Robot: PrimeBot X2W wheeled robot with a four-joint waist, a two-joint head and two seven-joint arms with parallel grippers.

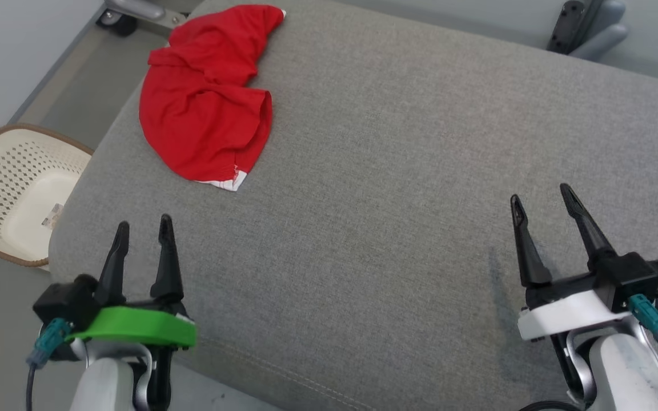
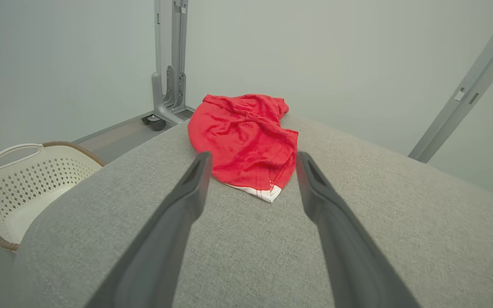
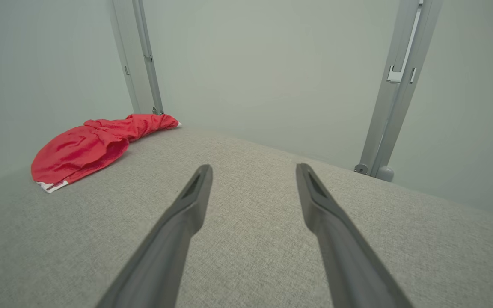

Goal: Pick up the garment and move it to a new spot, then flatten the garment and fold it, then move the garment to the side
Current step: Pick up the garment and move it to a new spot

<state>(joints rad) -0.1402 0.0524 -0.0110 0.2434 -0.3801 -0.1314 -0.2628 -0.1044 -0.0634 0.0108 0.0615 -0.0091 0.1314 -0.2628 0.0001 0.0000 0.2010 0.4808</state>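
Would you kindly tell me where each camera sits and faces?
Head view: on the head, facing down at the grey cushion and red garment; left pincer and right pincer show, open.
Left wrist view: left wrist, facing along its fingers at the garment; basket leftward.
Right wrist view: right wrist, facing along its fingers over bare cushion; garment leftward.
Shared: all show the garment.

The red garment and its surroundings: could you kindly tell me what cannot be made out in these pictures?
- Red garment, all views: bunched over itself, so its type and underside stay hidden.
- Basket, head view: cut by the left edge, its right side hidden behind the grey cushion; the scrap inside is too small to read.
- Wheeled frame, head view: cut off by the top edge.
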